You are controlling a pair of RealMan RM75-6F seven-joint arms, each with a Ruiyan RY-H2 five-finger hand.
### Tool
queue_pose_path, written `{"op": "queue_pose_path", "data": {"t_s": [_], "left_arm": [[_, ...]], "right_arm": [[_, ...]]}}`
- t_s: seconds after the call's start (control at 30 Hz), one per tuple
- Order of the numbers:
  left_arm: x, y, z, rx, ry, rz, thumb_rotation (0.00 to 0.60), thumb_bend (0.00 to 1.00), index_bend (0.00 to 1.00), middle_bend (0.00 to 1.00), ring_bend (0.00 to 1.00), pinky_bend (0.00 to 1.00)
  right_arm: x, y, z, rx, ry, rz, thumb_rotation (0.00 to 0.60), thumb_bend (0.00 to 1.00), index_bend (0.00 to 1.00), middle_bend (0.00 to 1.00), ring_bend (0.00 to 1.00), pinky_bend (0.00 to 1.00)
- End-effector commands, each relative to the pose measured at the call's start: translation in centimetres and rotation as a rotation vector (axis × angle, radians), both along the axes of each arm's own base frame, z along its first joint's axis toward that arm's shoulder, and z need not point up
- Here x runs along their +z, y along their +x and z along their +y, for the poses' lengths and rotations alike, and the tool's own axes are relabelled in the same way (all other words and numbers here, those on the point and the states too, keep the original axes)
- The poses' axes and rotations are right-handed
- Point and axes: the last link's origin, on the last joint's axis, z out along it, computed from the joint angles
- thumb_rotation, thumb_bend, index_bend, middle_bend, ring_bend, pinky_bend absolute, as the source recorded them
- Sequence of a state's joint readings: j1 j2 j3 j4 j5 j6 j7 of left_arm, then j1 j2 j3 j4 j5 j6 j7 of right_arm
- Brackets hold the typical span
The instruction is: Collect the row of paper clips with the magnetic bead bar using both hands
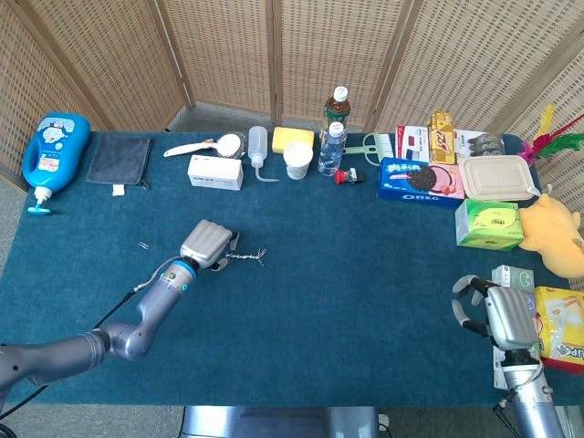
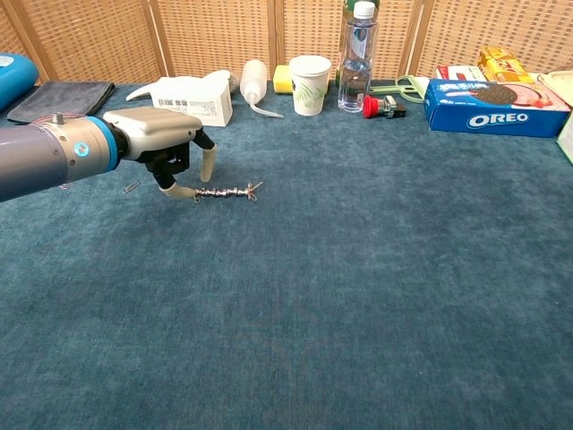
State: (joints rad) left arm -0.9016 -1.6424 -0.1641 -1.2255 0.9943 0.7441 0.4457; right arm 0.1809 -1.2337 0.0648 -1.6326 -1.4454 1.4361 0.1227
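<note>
Tablecloth point(image 1: 347, 274) blue; wicker screens point(image 1: 228, 55) behind; both hands' fingers curled, empty.

Left hand point(image 2: 161, 143) low, fingers point(image 2: 207, 165) curled (downward); right hand point(image 1: 500, 318) idle, half-curled.

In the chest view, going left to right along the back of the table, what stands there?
White box → squeeze bottle → paper cup → water bottle → Oreo box.

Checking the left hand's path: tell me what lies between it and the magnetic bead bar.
Nothing: in the chest view the left hand has a fingertip at the near end of the magnetic bead bar, that end right beneath it.
</note>
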Motion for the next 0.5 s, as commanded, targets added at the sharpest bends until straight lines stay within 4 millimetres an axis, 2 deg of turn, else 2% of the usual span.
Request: {"op": "queue_pose_path", "data": {"t_s": [0.03, 0.5], "left_arm": [[-0.21, 0.15, 0.07, -0.002, -0.004, 0.004, 0.6, 0.55, 0.45, 0.92, 1.0, 1.0], [-1.11, 1.04, 0.35, -0.01, -0.016, 0.017, 0.6, 0.55, 0.46, 0.92, 1.0, 1.0]], "right_arm": [[0.06, -0.13, 0.06, -0.005, -0.002, 0.0, 0.6, 0.41, 0.5, 0.59, 0.61, 0.83], [0.25, -0.76, 0.39, -0.031, -0.012, -0.009, 0.6, 0.41, 0.51, 0.59, 0.61, 0.83]]}}
